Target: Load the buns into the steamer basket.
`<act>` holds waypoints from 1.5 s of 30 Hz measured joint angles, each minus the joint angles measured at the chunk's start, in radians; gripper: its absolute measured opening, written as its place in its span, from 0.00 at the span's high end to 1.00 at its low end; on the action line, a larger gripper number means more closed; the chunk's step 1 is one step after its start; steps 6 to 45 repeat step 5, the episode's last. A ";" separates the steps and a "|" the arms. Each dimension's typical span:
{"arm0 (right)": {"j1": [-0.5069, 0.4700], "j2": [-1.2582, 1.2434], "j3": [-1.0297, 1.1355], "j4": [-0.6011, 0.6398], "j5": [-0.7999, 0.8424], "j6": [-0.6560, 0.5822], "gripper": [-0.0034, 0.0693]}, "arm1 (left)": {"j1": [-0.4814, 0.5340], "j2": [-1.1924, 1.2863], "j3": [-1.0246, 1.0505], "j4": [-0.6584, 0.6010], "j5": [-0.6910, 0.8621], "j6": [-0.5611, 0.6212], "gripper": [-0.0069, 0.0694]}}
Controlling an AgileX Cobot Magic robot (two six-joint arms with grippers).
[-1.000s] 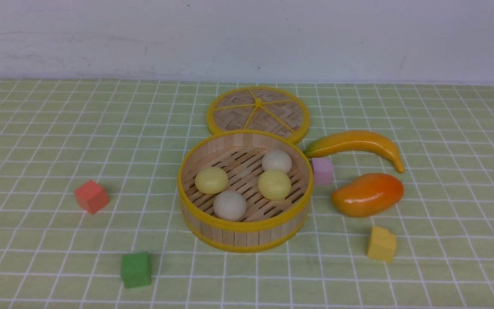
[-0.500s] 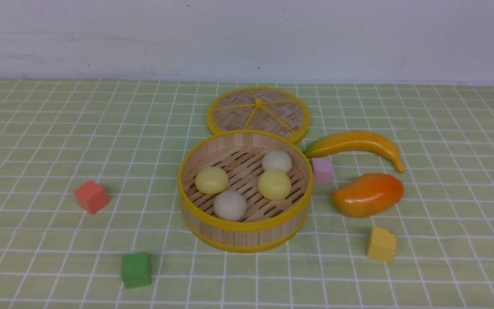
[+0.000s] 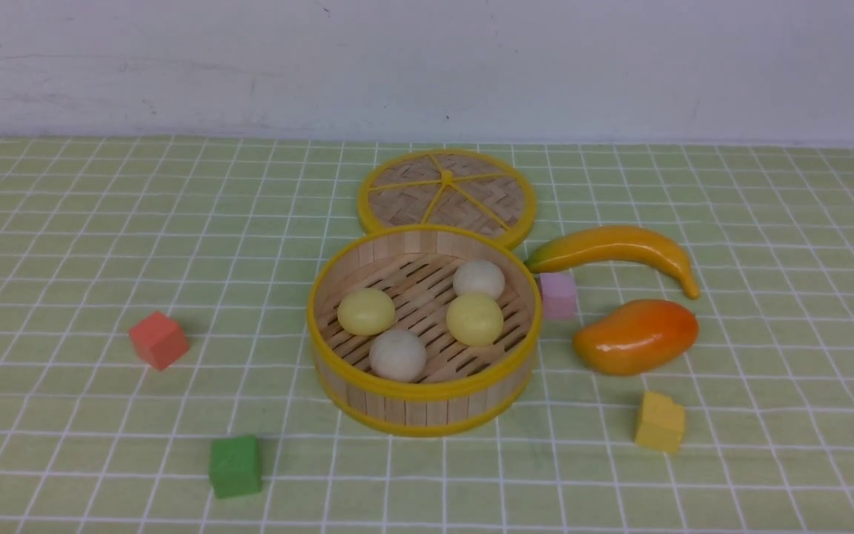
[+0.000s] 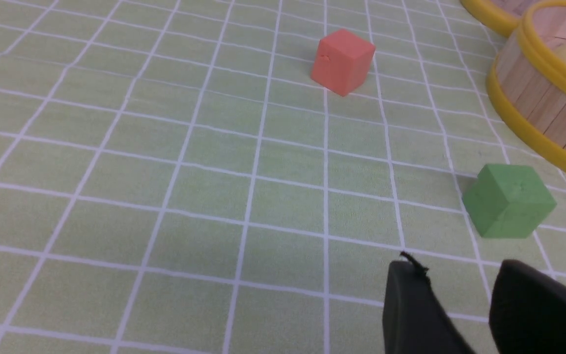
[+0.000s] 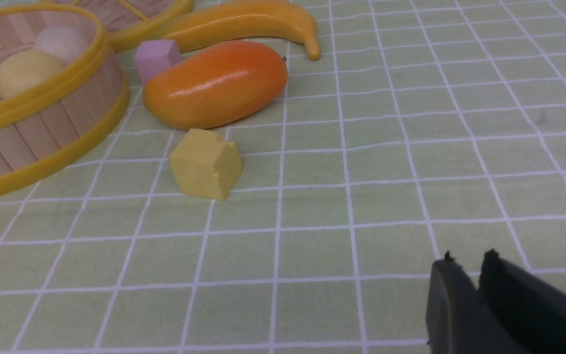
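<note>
On the left half of the checked green tablecloth (image 3: 64,245), a red cube (image 3: 158,340) sits well out from the basket, and a green cube (image 3: 234,466) lies nearer the front edge. The left gripper (image 4: 465,275) shows only in its wrist view, hovering above bare cloth just short of the green cube; its two black fingers (image 4: 410,309) stand apart with a clear strip of cloth between them, and they hold nothing.

In the middle of the table stands the steamer basket (image 3: 427,404), upright, with all four buns on its slatted floor. A pale yellow bun (image 3: 365,311) lies toward the basket's left wall, an off-white bun (image 3: 397,355) near its front wall, a second pale yellow bun (image 3: 474,318) right of centre, and a second off-white bun (image 3: 478,279) behind that one, the two seeming to touch. The flat woven lid (image 3: 447,194) lies behind the basket, toward the back edge, its near rim hidden by the basket's wall.

Right of the basket, a pink cube (image 3: 558,294) sits just beside its wall. A banana (image 3: 612,251) lies behind it, an orange mango (image 3: 635,336) in front of the banana, and a yellow cube (image 3: 660,422) nearer the front edge. The right gripper (image 5: 467,263) hangs over bare cloth, well apart from the yellow cube, its jaws nearly together with only a thin slit between the tips, empty.
</note>
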 joint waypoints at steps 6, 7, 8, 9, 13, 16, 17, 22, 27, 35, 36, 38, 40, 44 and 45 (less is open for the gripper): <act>0.000 0.000 0.000 0.000 0.000 0.000 0.82 | 0.000 0.000 0.000 0.000 0.000 0.000 0.60; 0.000 0.000 0.000 0.000 0.000 0.000 0.82 | 0.000 0.000 0.000 0.000 0.000 0.000 0.60; 0.000 0.000 0.000 0.000 0.000 0.000 0.82 | 0.000 0.000 0.000 0.000 0.000 0.000 0.60; 0.000 0.000 0.000 0.000 0.000 0.000 0.82 | 0.000 0.000 0.000 0.000 0.000 0.000 0.60; 0.000 0.000 0.000 0.000 0.000 0.000 0.82 | 0.000 0.000 0.000 0.000 0.000 0.000 0.60; 0.000 0.000 0.000 0.000 0.000 0.000 0.82 | 0.000 0.000 0.000 0.000 0.000 0.000 0.60; 0.000 0.000 0.000 0.000 0.000 0.000 0.82 | 0.000 0.000 0.000 0.000 0.000 0.000 0.60; 0.000 0.000 0.000 0.000 0.000 0.000 0.82 | 0.000 0.000 0.000 0.000 0.000 0.000 0.60; 0.000 0.000 0.000 0.000 0.000 0.000 0.82 | 0.000 0.000 0.000 0.000 0.000 0.000 0.60; 0.000 0.000 0.000 0.000 0.000 0.000 0.82 | 0.000 0.000 0.000 0.000 0.000 0.000 0.60; 0.000 0.000 0.000 0.000 0.000 0.000 0.82 | 0.000 0.000 0.000 0.000 0.000 0.000 0.60; 0.000 0.000 0.000 0.000 0.000 0.000 0.82 | 0.000 0.000 0.000 0.000 0.000 0.000 0.60; 0.000 0.000 0.000 0.000 0.000 0.000 0.82 | 0.000 0.000 0.000 0.000 0.000 0.000 0.60; 0.000 0.000 0.000 0.000 0.000 0.000 0.82 | 0.000 0.000 0.000 0.000 0.000 0.000 0.60; 0.000 0.000 0.000 0.000 0.000 0.000 0.82 | 0.000 0.000 0.000 0.000 0.000 0.000 0.60</act>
